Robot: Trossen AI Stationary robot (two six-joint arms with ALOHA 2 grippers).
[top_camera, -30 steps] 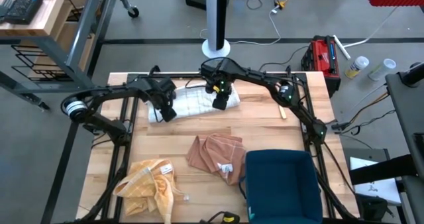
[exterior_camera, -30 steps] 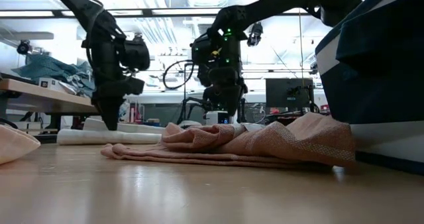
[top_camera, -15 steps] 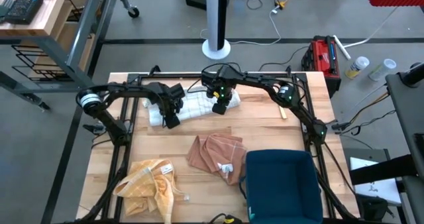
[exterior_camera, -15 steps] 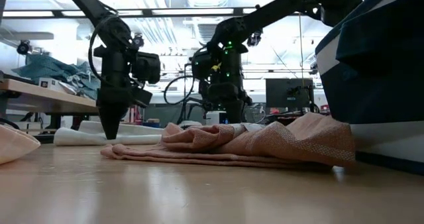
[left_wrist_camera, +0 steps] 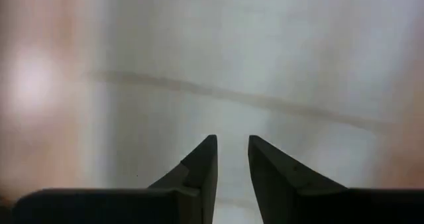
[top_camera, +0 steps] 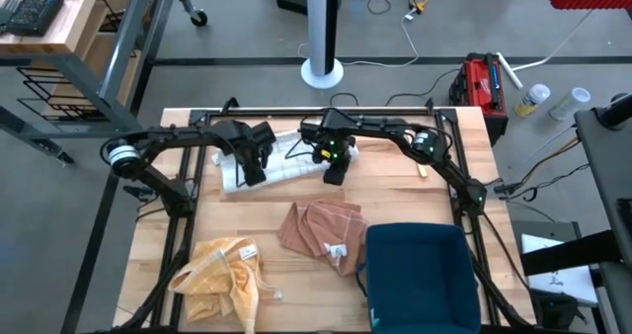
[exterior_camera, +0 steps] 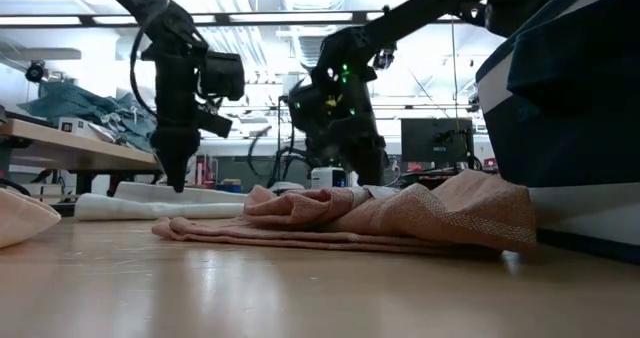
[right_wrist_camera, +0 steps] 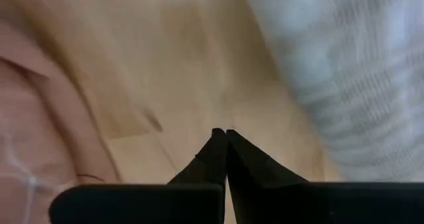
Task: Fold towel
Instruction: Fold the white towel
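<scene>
The white towel (top_camera: 286, 156) lies folded in a long strip across the far part of the table; it also shows in the low view (exterior_camera: 150, 206). My left gripper (top_camera: 252, 176) points down over the towel's left near part (left_wrist_camera: 265, 52), its fingers narrowly open with nothing between them (left_wrist_camera: 232, 139). My right gripper (top_camera: 334, 174) is shut (right_wrist_camera: 220, 131). It points down over bare wood just off the towel's right near edge (right_wrist_camera: 358, 65). My left gripper stands over the towel's left near part with its fingers pointing down. I cannot tell whether the fingertips (exterior_camera: 178, 186) touch the cloth.
A crumpled pink towel (top_camera: 321, 230) lies mid-table, just on the near side of my right gripper. A yellow towel (top_camera: 222, 275) is bunched at the near left. A dark blue bin (top_camera: 420, 275) stands at the near right.
My right gripper has come off the white towel, sinking and moving toward the table's near edge, until it stands over the wood. My left gripper has risen a little at the towel's left near part and has turned about its own axis.
</scene>
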